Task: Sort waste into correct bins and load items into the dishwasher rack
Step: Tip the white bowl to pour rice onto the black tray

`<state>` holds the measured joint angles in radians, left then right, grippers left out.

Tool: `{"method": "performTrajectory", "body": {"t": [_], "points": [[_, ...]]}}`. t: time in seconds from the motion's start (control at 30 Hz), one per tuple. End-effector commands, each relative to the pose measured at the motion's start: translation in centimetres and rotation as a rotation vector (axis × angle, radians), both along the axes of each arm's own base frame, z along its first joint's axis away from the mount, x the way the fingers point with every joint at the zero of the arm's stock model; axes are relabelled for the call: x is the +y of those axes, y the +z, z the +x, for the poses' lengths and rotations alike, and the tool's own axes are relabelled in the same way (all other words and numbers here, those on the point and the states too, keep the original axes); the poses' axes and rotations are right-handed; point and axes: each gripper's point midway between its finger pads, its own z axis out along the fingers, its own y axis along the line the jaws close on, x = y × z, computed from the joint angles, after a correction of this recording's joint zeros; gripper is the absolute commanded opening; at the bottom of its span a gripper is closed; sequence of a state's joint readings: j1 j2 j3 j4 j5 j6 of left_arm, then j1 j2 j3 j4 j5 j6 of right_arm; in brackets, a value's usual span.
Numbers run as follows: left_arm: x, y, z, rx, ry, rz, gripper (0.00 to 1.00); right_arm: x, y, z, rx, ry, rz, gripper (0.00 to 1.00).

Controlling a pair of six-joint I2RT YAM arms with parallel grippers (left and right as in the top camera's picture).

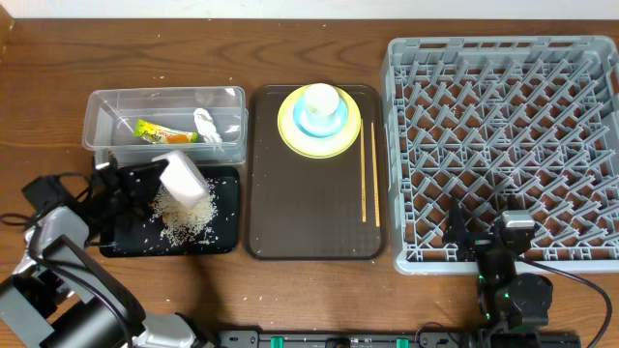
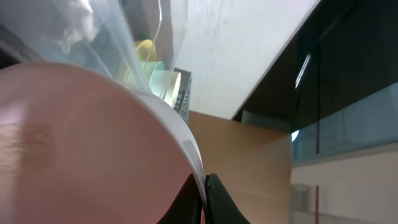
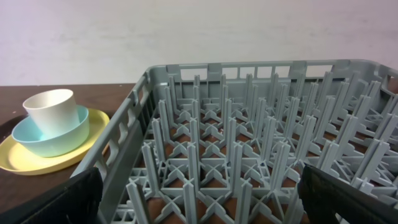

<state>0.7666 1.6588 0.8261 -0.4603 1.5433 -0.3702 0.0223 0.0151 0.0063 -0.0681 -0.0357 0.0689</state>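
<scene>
My left gripper point(image 1: 158, 176) is shut on the rim of the white bowl point(image 1: 184, 179) and holds it tilted over the black tray point(image 1: 230, 208), where the rice scraps point(image 1: 184, 224) lie. In the left wrist view the fingers point(image 2: 204, 196) pinch the bowl's edge point(image 2: 74, 143). The clear tub point(image 1: 97, 121) holds the snack wrapper point(image 1: 164, 132) and the tissue point(image 1: 207, 126). The yellow plate point(image 1: 288, 132), blue bowl point(image 1: 305, 124) and white cup point(image 1: 321, 100) are stacked. The chopsticks point(image 1: 369, 179) lie beside them. My right gripper point(image 1: 481, 229) is open and empty over the front edge of the grey rack point(image 1: 503, 116), and its fingers also show in the right wrist view point(image 3: 199, 196).
The stack and the chopsticks rest on a dark brown serving tray point(image 1: 309, 222) between the bins and the rack. The rack's upright pegs point(image 3: 249, 124) fill the right wrist view, with the cup point(image 3: 51, 109) and plate point(image 3: 25, 163) to the left.
</scene>
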Motion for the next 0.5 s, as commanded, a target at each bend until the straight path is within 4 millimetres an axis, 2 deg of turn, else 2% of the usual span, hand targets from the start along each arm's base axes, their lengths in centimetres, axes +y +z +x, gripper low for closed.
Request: {"method": "performTrajectory", "body": {"t": [0.0, 0.13, 0.27, 0.33, 0.47], "points": [[0.0, 1.1, -0.7, -0.006, 0.014, -0.036, 0.06, -0.2, -0.1, 0.0, 0.005, -0.011, 0.012, 0.99], [0.0, 2.2, -0.7, -0.072, 0.012, 0.030, 0.06, -0.2, -0.1, 0.0, 0.005, -0.011, 0.012, 0.99], [-1.3, 3.0, -1.5, -0.052, -0.005, 0.011, 0.06, -0.2, -0.1, 0.0, 0.005, -0.011, 0.012, 0.99], [-1.0, 3.6, -1.3, -0.109, -0.002, 0.067, 0.06, -0.2, -0.1, 0.0, 0.005, -0.012, 0.012, 0.99], [-1.1, 3.8, -1.4, -0.085, 0.001, 0.044, 0.07, -0.2, -0.1, 0.0, 0.005, -0.012, 0.012, 0.99]]}}
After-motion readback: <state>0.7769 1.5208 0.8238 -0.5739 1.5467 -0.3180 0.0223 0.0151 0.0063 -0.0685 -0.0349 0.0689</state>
